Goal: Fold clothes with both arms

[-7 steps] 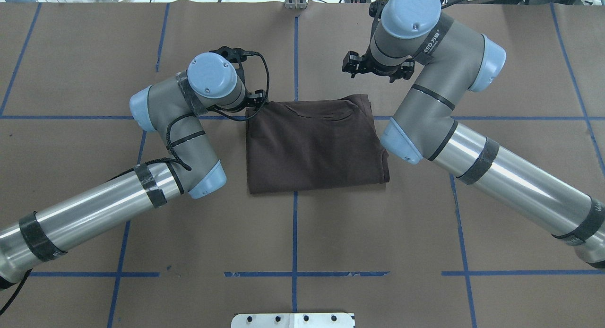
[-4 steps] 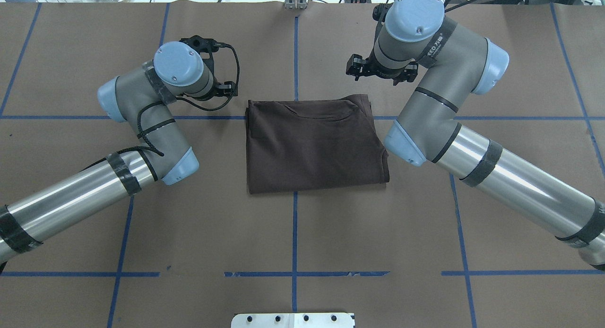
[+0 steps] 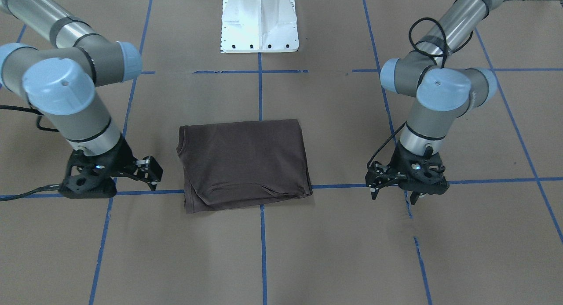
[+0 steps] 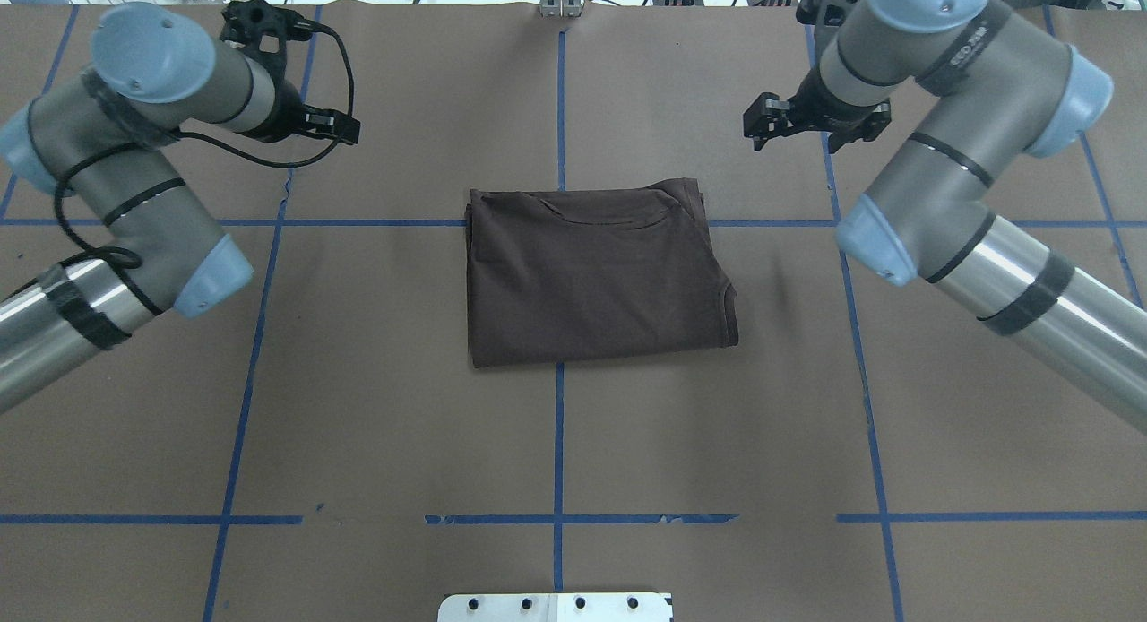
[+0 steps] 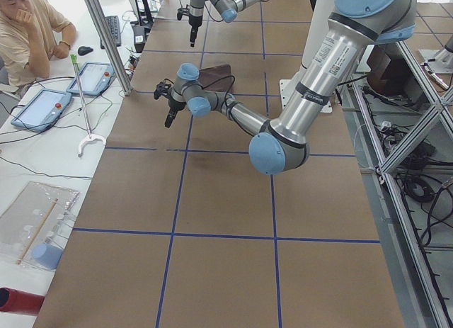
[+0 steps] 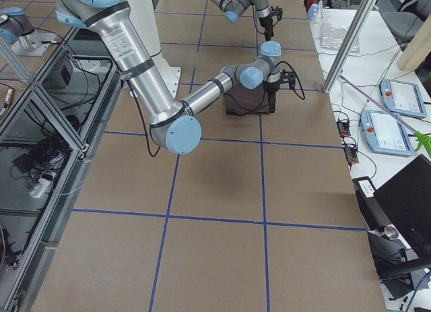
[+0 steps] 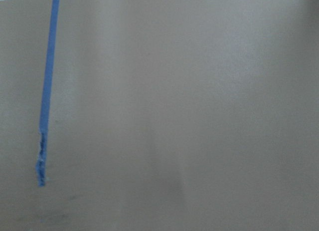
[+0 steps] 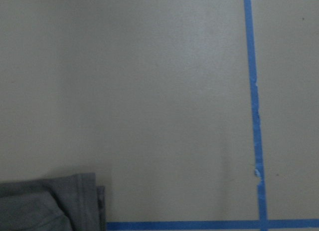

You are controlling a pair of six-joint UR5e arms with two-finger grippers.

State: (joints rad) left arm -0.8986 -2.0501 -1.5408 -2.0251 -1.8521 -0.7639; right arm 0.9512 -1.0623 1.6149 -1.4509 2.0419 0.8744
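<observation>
The clothes, one dark brown T-shirt [image 4: 596, 272], lie folded into a flat rectangle at the table's middle, collar edge on the far side; the shirt [image 3: 244, 164] also shows from the front. A corner of it [image 8: 50, 201] sits low left in the right wrist view. My left gripper [image 4: 336, 127] hovers far left of the shirt, open and empty; its fingers [image 3: 373, 191] stand spread in the front view. My right gripper [image 4: 797, 138] hangs to the far right of the shirt, open and empty. Neither gripper touches the cloth. The left wrist view holds brown paper and blue tape.
Brown paper with blue tape lines [image 4: 560, 443] covers the table. The white pedestal base [image 3: 259, 28] stands at the robot's edge. A person [image 5: 28, 30] sits beyond the far edge beside tablets [image 5: 42, 105].
The left gripper has come off the shirt's far left corner and swung out to the left. The right gripper has moved out to the right. The shirt lies still.
</observation>
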